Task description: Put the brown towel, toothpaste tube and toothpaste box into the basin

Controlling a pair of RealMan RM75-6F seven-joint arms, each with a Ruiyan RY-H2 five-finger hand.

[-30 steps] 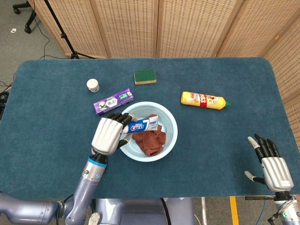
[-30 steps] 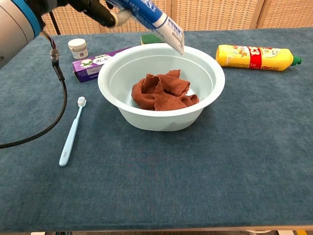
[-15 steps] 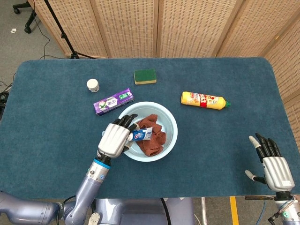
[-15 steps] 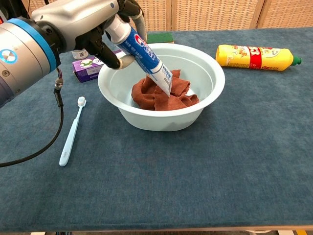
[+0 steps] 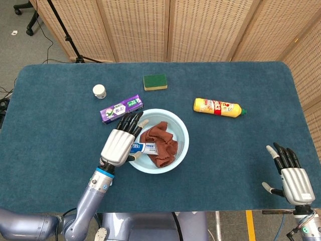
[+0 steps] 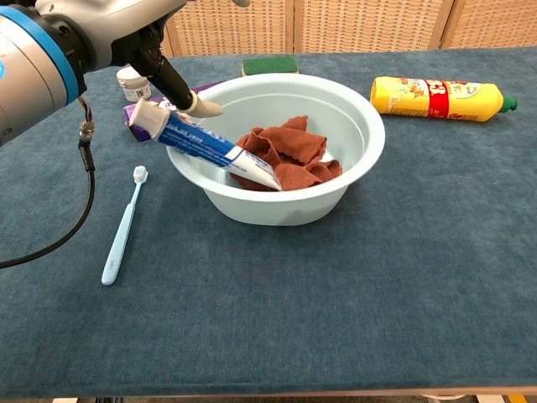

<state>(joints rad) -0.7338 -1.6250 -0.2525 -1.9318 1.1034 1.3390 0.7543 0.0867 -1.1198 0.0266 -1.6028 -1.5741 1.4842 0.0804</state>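
The light blue basin (image 5: 183,128) (image 6: 370,128) stands mid-table with the brown towel (image 5: 161,144) (image 6: 292,156) bunched inside. The toothpaste tube (image 5: 145,148) (image 6: 204,144) leans over the basin's left rim: its flat end rests on the towel and its cap end sticks out past the rim. My left hand (image 5: 120,143) (image 6: 126,38) hovers just above the tube with fingers spread, holding nothing. The purple toothpaste box (image 5: 121,108) (image 6: 156,107) lies on the table behind the basin's left side. My right hand (image 5: 292,175) is open at the front right edge.
A yellow bottle (image 5: 218,107) (image 6: 436,98) lies right of the basin. A green sponge (image 5: 155,82) (image 6: 268,65) and a small white jar (image 5: 99,91) (image 6: 132,82) sit behind. A light blue toothbrush (image 6: 123,225) lies left of the basin.
My left hand lowered the tube into the basin, let it go and stayed just above it with fingers spread. The tube now leans on the rim. The right hand stayed put.
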